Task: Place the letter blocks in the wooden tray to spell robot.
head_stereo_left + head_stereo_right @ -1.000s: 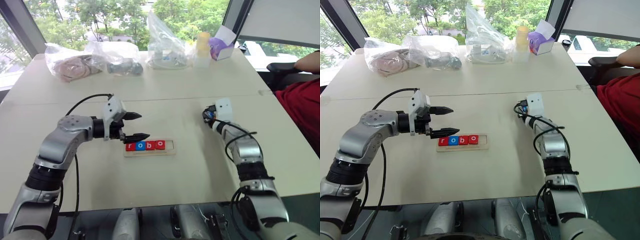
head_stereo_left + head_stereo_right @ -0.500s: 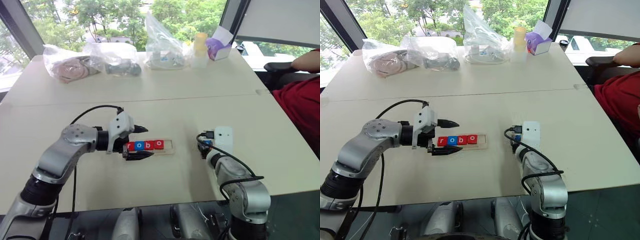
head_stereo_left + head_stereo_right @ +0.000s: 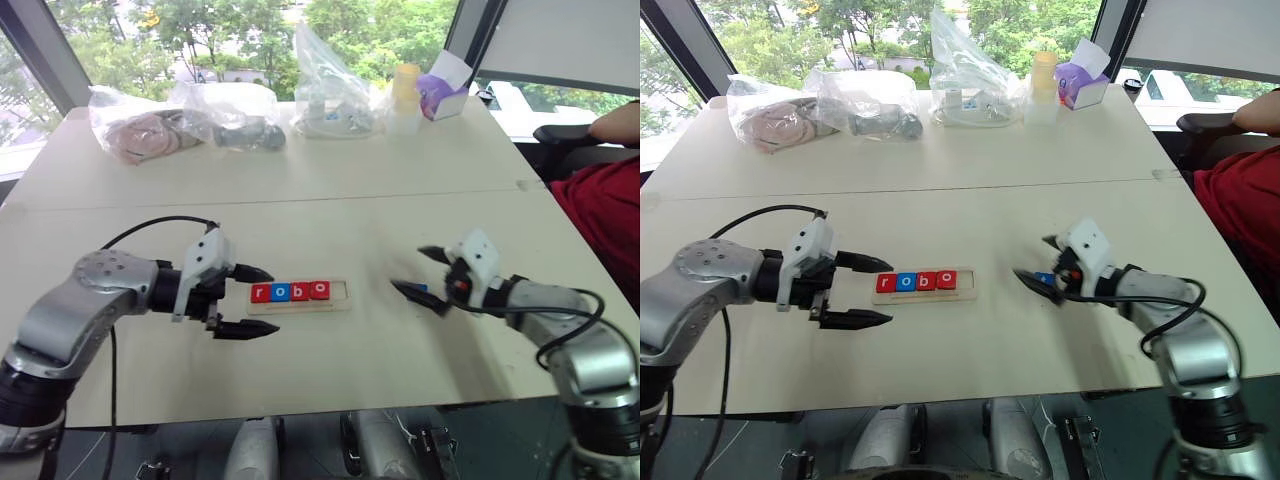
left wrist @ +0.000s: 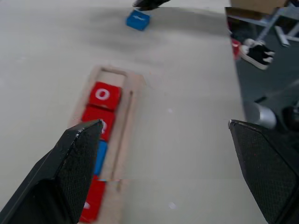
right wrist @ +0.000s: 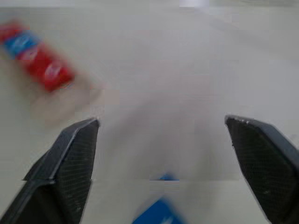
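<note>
Right tool [image 3: 428,272] splayed over blue letter block [image 4: 138,20]; wooden tray [image 3: 299,293] reads "robo".

Daylight is pouring in through the large windows [image 3: 200,30] behind the pale matte tabletop [image 3: 330,200], keeping my head views bright and evenly lit. Soft shadows are falling toward me beneath my black-fingered left gripper [image 3: 245,300]. My right wrist view is smearing with motion blur, turning the small red and blue letter blocks [image 5: 37,58] into streaks.
</note>
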